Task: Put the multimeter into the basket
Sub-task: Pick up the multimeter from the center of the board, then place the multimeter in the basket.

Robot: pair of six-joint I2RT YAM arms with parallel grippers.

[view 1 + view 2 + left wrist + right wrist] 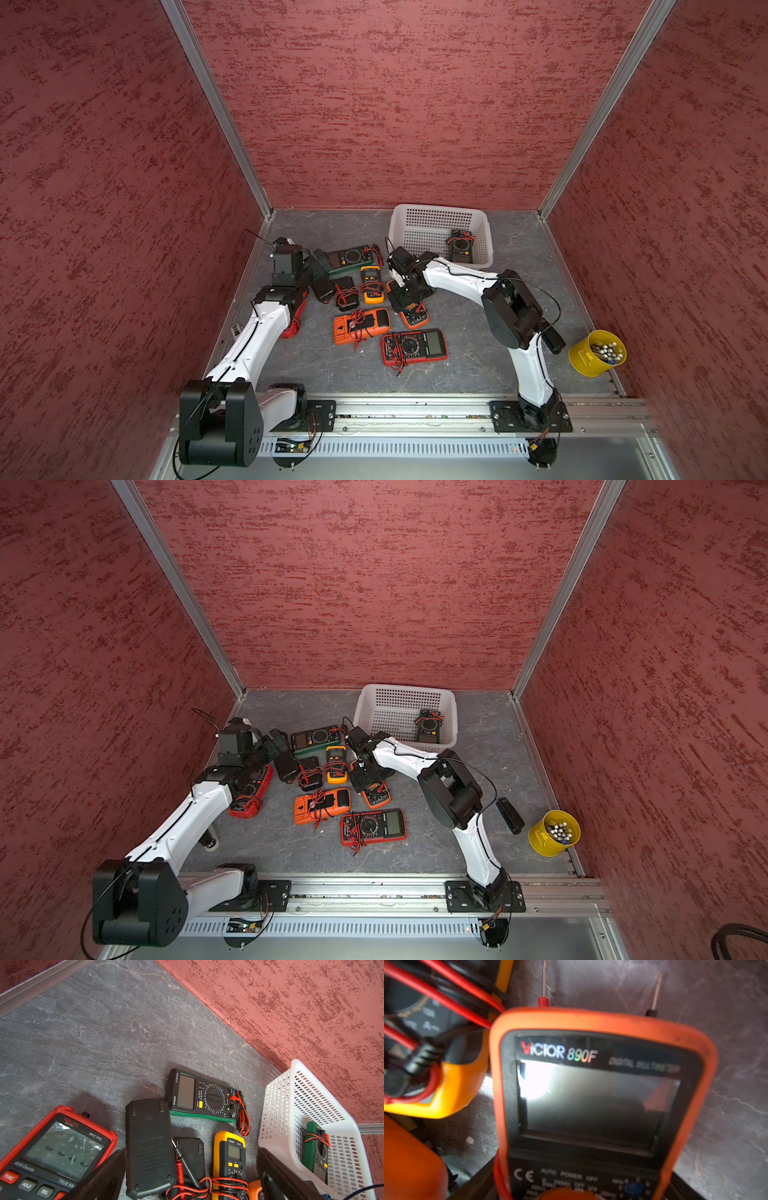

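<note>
The white perforated basket [440, 212] [409, 688] [291, 1084] stands at the back right and holds a dark green multimeter [460, 246] [315, 1151]. An orange Victor multimeter [413, 316] [376, 796] [591, 1095] lies face up on the table. My right gripper [405, 301] [575, 1192] is down over it, closed on its long sides. My left gripper [320, 266] [191, 1188] hovers open above a black multimeter lying face down [149, 1147] and holds nothing.
Several more multimeters with red and black leads crowd the middle: a green one [351, 257], a yellow one [371, 284], an orange one [361, 326], a red one [413, 347] and a red Delixi [58, 1147] under the left arm. A yellow cup [596, 353] stands front right.
</note>
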